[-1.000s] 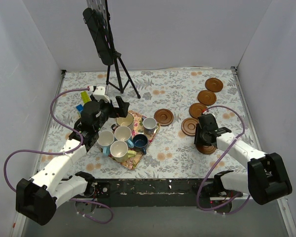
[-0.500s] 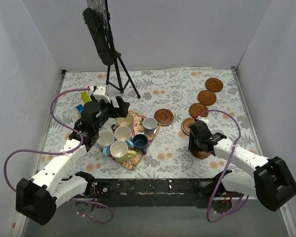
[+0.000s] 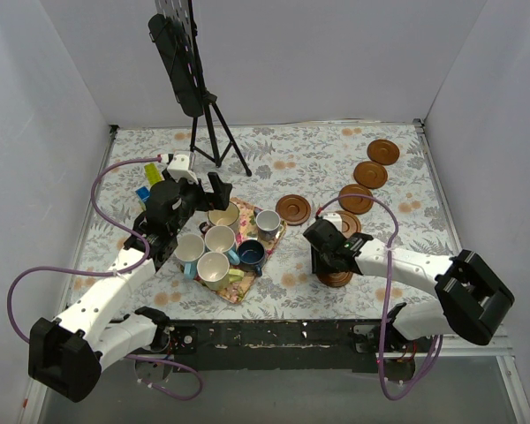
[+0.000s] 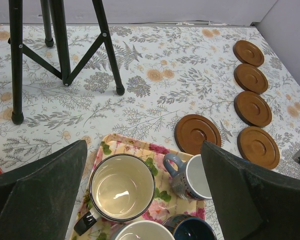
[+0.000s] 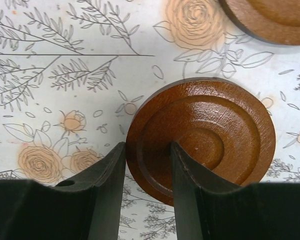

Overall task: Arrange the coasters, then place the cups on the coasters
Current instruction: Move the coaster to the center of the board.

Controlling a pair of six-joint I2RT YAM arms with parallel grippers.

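- My right tool [image 5: 146, 150] pinches the rim of a round reddish-brown wooden coaster [image 5: 210, 135], near the front edge of the floral-patterned tabletop [image 5: 65, 60];
- my left tool [image 4: 144, 147] hangs spread wide above the small handled ceramic cups [image 4: 121, 187] clustered on the rectangular floral cloth mat [image 4: 121, 143]

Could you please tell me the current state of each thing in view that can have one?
Held coaster: level, pinched at its rim.
Other five coasters: flat on the table, bare.
Cups: six, upright, apparently empty, crowded on the mat.
Tripod: standing.
Left gripper: open, empty, above the cups.
Right gripper: shut on the held coaster.
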